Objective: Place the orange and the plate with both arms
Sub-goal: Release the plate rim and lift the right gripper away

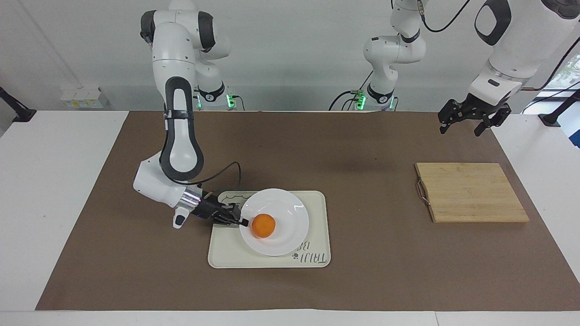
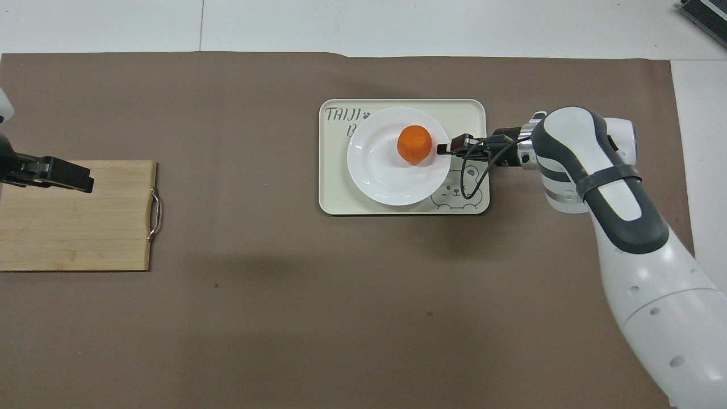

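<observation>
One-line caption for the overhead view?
Right gripper shut on the plate rim, orange on it, over the tray; left gripper open above the cutting board.

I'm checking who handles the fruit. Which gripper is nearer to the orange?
Right. The right gripper is shut on the plate rim beside the orange; the left gripper waits, open, over the cutting board.

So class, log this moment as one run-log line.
right end effector: shut on plate rim | orange: on plate | plate: over tray | left end effector: open, waiting
</observation>
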